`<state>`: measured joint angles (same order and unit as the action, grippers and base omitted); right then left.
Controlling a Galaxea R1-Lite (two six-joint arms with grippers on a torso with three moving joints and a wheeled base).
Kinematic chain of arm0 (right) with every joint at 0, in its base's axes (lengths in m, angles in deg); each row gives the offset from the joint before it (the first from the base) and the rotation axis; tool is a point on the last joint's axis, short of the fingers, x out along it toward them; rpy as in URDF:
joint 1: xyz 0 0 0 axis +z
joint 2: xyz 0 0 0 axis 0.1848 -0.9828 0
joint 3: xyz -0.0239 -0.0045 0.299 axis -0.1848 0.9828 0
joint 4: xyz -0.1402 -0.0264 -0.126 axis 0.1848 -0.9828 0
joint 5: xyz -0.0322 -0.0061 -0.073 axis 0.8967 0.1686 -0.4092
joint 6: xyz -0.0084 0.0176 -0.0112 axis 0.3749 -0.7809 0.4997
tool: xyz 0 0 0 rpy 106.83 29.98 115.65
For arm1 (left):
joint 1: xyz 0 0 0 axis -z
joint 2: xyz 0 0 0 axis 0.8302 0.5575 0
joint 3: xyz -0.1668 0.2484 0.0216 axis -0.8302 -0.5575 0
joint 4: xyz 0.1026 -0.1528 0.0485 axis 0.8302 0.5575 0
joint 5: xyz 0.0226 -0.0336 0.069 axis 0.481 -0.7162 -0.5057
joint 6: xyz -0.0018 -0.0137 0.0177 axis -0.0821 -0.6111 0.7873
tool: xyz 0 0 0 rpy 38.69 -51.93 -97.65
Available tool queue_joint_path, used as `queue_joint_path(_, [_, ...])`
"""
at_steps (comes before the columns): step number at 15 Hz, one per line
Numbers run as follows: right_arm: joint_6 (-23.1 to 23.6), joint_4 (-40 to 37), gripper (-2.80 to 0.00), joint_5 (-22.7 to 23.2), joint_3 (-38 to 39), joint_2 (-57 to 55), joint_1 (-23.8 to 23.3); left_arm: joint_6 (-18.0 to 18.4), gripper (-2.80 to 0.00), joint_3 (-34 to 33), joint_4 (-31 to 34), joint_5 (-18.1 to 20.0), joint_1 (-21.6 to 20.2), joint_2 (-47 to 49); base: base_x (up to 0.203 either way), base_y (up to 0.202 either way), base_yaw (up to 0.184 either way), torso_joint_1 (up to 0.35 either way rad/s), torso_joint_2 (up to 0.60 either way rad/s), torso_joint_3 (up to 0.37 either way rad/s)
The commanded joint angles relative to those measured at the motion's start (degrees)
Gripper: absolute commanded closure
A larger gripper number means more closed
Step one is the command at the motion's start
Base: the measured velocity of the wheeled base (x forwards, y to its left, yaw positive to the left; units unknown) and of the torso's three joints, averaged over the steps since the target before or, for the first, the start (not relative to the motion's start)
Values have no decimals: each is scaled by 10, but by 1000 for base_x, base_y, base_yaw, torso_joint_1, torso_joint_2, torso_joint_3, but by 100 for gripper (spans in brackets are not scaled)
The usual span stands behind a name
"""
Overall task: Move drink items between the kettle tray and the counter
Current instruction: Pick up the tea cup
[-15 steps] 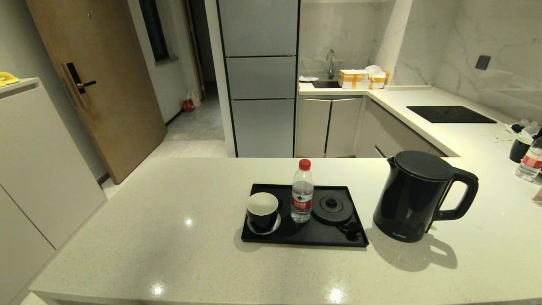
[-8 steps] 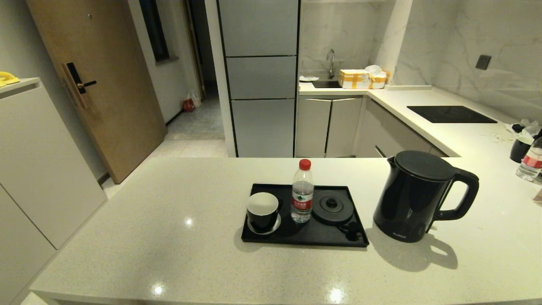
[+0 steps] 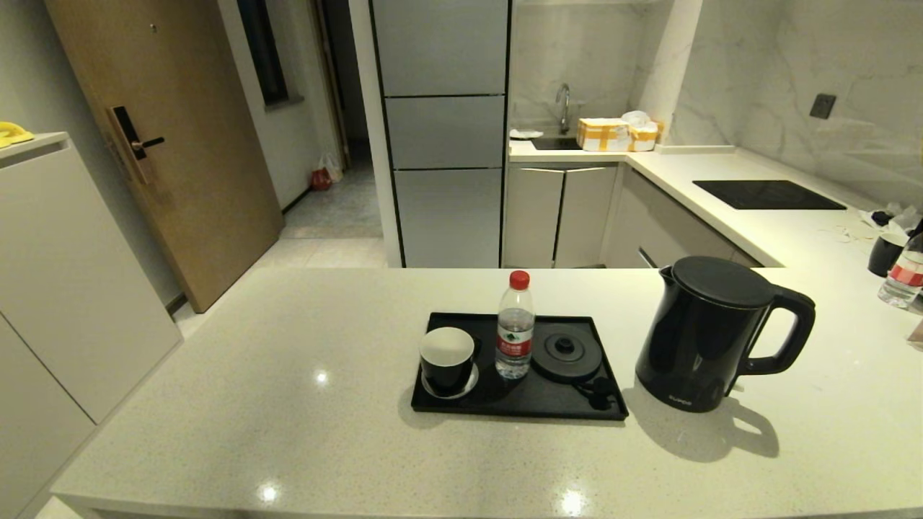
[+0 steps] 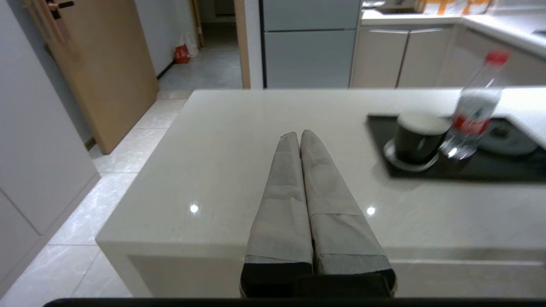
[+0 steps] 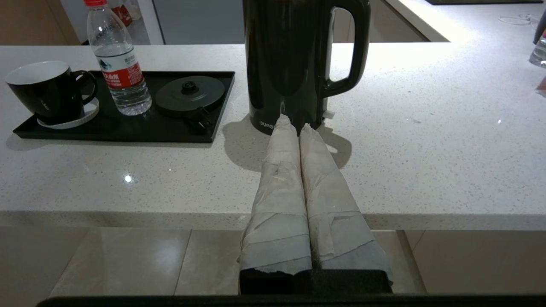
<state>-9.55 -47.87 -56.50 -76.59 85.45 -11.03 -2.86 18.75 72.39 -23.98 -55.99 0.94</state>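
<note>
Kettle [image 3: 710, 333], black with a closed lid and loop handle, stands upright on the counter [image 3: 288, 404], just beside the right edge of the tray [image 3: 519, 411] and not on it; its handle faces away from the tray. Tray: flat and black, lying on the counter. It carries, from the robot's left to right, the mug [image 3: 446, 358], the bottle [image 3: 514, 335] and the kettle base [image 3: 566, 355]. Mug: black outside, white inside, upright on a small white saucer [image 3: 448, 390] at the tray's left end. Bottle: clear, red cap and red label, upright between mug and base, close to both. Base: a round black disc with nothing on it; its plug lies on the tray near the front right corner.

Left gripper [image 4: 297, 135]: seen only in the left wrist view, held off the near edge of the counter, well apart from the tray. Its two tape-wrapped fingers [image 4: 281, 187] press together along their length, holding nothing.

Right gripper [image 5: 294, 123]: seen only in the right wrist view, at the near counter edge, pointing at the foot of the kettle; whether the tips touch the kettle cannot be told. Its wrapped fingers [image 5: 324, 183] are likewise closed together and grasp nothing.

Far right on the adjoining counter stand a second bottle [image 3: 903, 277] and a second mug [image 3: 885, 254].
</note>
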Motion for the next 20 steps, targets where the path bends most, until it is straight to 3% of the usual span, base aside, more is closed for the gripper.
queue_joint_path(1, [0,0,0,0,1,-1,0,-9,0,83,18,4,3,116,0,0,0,0,0,0])
queue_joint_path(2, [0,0,0,0,2,-1,0,-18,0,116,32,25,8,182,0,0,0,0,0,0])
queue_joint_path(5, [0,0,0,0,2,-1,0,-36,0,133,55,120,21,306,0,0,0,0,0,0])
queue_joint_path(7, [0,0,0,1,1,-1,-1,-27,0,119,52,190,25,398,0,0,0,0,0,0])
queue_joint_path(9, [0,0,0,0,1,-1,-1,16,0,88,23,236,31,502,0,0,0,0,0,0])
queue_joint_path(10, [0,0,0,1,1,-1,0,34,-280,73,-5,248,34,552,0,0,0,0,0,0])
queue_joint_path(12, [0,0,0,0,2,-1,0,67,-280,42,-69,271,39,632,0,0,0,0,0,0])
queue_joint_path(14, [0,0,0,1,1,-1,-1,73,-280,21,-189,276,41,732,0,0,0,0,0,0])
queue_joint_path(16, [0,0,0,1,1,-1,-1,75,-280,-12,-413,271,53,887,0,0,0,0,0,0])
queue_joint_path(18, [0,0,0,0,1,-1,0,59,-280,-38,-663,232,86,1041,0,0,0,0,0,0])
queue_joint_path(20, [0,0,0,0,1,-1,-1,37,-280,-47,-813,188,129,1131,0,0,0,0,0,0])
